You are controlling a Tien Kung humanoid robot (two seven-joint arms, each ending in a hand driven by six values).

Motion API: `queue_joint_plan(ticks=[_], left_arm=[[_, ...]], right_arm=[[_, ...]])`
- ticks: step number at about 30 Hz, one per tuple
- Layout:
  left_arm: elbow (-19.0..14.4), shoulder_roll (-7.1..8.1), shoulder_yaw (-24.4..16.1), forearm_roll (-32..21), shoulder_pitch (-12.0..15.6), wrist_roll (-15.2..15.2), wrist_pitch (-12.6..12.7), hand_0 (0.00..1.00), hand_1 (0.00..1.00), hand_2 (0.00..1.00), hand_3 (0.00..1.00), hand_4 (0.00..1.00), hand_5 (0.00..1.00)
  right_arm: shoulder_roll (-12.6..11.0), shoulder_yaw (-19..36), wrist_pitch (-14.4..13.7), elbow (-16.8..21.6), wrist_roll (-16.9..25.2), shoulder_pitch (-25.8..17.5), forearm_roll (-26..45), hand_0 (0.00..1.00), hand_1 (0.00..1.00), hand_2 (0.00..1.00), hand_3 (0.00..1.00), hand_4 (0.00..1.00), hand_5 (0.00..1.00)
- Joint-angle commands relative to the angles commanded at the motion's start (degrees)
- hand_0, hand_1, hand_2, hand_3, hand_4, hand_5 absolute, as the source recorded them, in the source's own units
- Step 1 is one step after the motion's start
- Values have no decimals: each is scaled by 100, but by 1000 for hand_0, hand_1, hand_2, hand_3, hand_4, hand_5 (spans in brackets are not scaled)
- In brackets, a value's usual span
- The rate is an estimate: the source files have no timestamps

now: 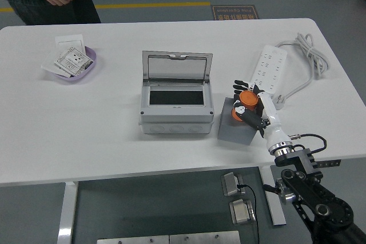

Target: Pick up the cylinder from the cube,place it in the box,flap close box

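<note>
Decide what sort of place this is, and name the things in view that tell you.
Probably a robotics lab or test workshop: a white table on a grey floor with a yellow line, a grey electrical box with its flap up, a power strip, and a robot's right hand around an orange cylinder.

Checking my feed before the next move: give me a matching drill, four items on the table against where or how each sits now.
Items:
1. orange cylinder
2. grey box
3. purple bowl
4. power strip

States:
A. far right, cord coiled beyond it
B. lid up, interior exposed
C. far left, holding white cards
D. over the grey cube, right hand closed around it

Pairs: 1-D, 2-B, 3-C, 4-A
</note>
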Motion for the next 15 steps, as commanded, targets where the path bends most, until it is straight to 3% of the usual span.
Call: queue_joint_plan(ticks=[5,6,11,12,15], left_arm=[[0,-3,23,-25,-3,-9,7,655,699,674,719,790,526],[0,-3,27,-29,-3,-12,9,655,699,674,719,790,526],[0,-1,50,-51,-5,-19,15,655,699,674,719,790,526],[0,-1,58,-59,-6,-21,16,658,699,674,719,789,526],[0,1,84,-85,-8,-28,21,658,699,674,719,789,526]], right_arm=[[-12,-33,8,41,-47,-2,31,800,762,738,744,232,2],[-15,-40,0,56,-59,-5,29,788,751,707,694,59,14],[-25,-57,-58,125,-113,0,-17,788,751,707,694,59,14],[-29,-58,-75,142,-128,5,-37,784,697,646,594,2,22],[-48,-53,-124,197,-174,21,-108,784,697,646,594,2,22]])
